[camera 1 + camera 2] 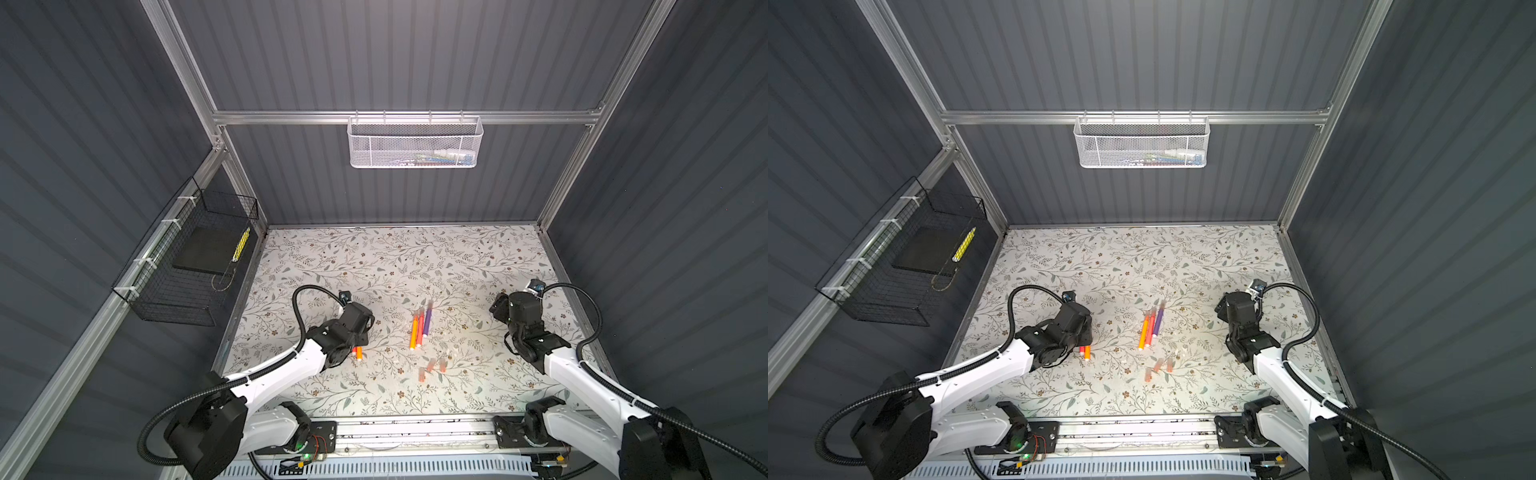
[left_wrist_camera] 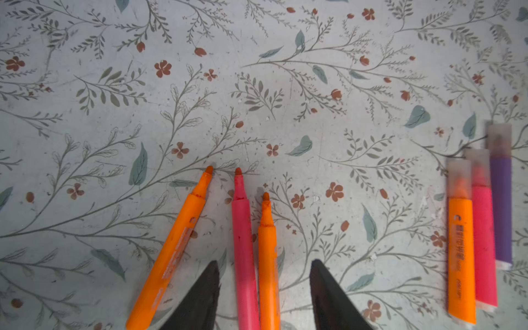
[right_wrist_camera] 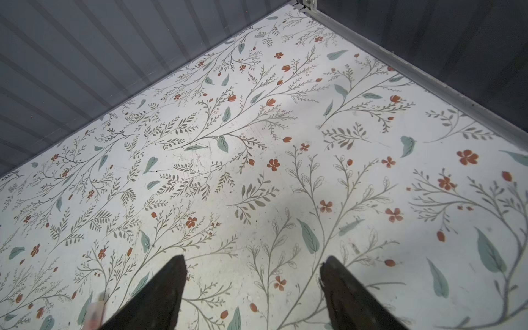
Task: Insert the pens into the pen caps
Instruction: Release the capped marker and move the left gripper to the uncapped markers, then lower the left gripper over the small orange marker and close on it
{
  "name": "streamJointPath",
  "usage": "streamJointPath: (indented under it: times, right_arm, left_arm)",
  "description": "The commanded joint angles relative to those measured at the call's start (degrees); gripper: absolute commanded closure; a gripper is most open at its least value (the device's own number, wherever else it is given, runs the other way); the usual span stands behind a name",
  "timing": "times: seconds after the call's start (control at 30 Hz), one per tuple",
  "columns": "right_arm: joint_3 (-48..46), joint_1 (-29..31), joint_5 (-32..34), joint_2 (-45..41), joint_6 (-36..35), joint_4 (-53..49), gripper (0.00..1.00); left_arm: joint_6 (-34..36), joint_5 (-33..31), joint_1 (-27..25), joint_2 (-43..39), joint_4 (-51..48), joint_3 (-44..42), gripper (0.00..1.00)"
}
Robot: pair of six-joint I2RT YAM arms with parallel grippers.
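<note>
Lying nearest the robot, three loose caps (image 1: 432,365) sit on the table (image 1: 374,266) between the two arms, apart from both grippers. They are pale orange and blurred, and any clearer ones beside them are too faint to count. Left of them the left gripper (image 2: 264,264) is low over the table with its fingers (image 2: 200,297) parted a moderate way. A pink pen (image 2: 243,243) and an orange pen (image 2: 267,251) lie side by side in the gap, neither visibly pinched, with bare tips pointing away from the wrist. A second orange pen (image 2: 171,251) lies just outside one finger, angled off. In both top views the wrist hides all but the butt ends of these pens. Farther back, three capped pens (image 1: 420,328) — orange, pink, purple — lie touching in a row mid-table. The right gripper (image 3: 254,260) hangs wide open over bare table, holding nothing. A blurred cap (image 3: 94,314) is cut off by the frame edge beside one of its fingers.
</note>
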Motion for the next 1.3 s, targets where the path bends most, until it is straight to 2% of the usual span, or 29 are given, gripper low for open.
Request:
streamJointPath:
  times: [0.0,0.2,0.37,0.63,0.9,1.27]
  right_arm:
    - [-0.4,-0.3,0.0,-0.8,-0.7,0.3,0.22]
    - [-0.3,-0.3,0.0,-0.6,-0.7,0.2,0.22]
    - [-0.2,-0.3,0.1,-0.5,-0.7,0.2,0.22]
    - [-0.3,-0.4,0.0,-0.5,-0.7,0.2,0.21]
    - [-0.3,-0.4,-0.1,-0.5,-0.7,0.3,0.21]
    - [-1.5,-0.4,-0.5,-2.3,-0.9,0.9,0.21]
  left_arm:
    - [-1.5,-1.3,0.5,1.4,-2.0,1.5,0.5]
    - [-0.6,3.9,0.5,3.7,1.1,1.7,0.64]
    - [-0.9,4.7,0.5,6.9,0.6,3.1,0.73]
    - [-0.9,5.1,0.5,10.4,-4.8,6.7,0.74]
    - [-1.5,3.4,0.5,9.8,-7.8,7.2,0.74]
    - [-3.0,7.6,0.5,9.4,-2.2,2.1,0.75]
